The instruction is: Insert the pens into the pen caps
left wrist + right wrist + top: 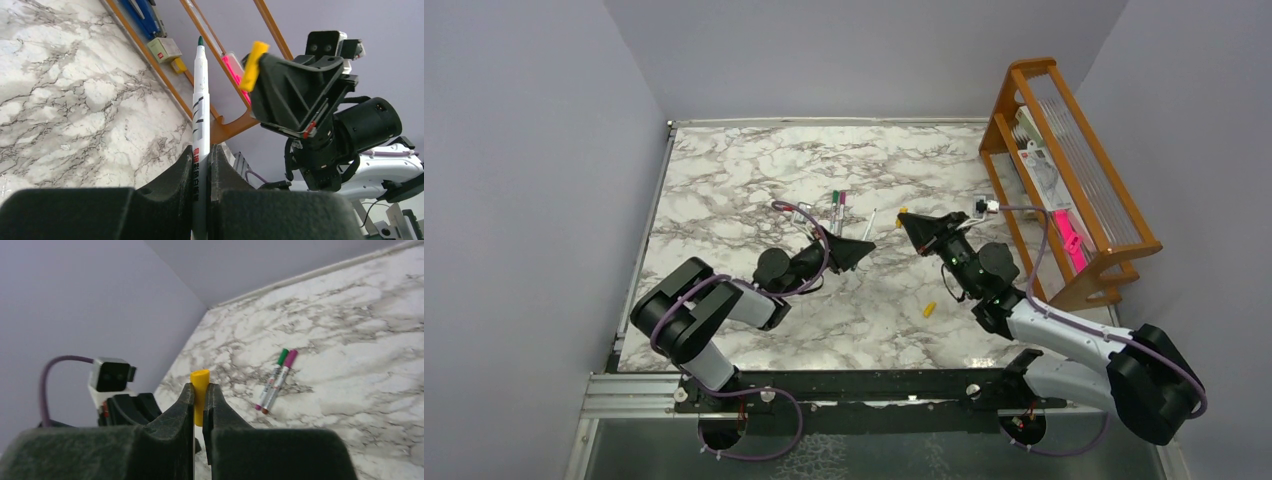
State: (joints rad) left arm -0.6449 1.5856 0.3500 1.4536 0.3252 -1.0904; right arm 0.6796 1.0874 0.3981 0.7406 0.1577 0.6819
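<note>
So, both claws are busy here. The left claw (pixel 201 150) is clamped tight on a pen (pixel 201 100), gripping it low on the barrel, so most of it sticks out past the fingers with the greenish tip leading. The right claw (pixel 199 392) is pinched shut on a yellow cap (pixel 200 377), which pokes out just past its fingertips.

Both hang over the middle of the worktop (pixel 724 190), facing each other, near but not touching. What matters imo: in the left wrist view the cap sits off to the right of the pen tip and looks tilted, so its axis isn't lined up with the pen's long axis. I'd guess one arm has to swing round first; I can't tell which end of the cap is open.

Two capped pens (pixel 276 380) (green, magenta) lie side by side further back, and a spare yellow cap (pixel 930 309) lies beside the right arm.
</note>
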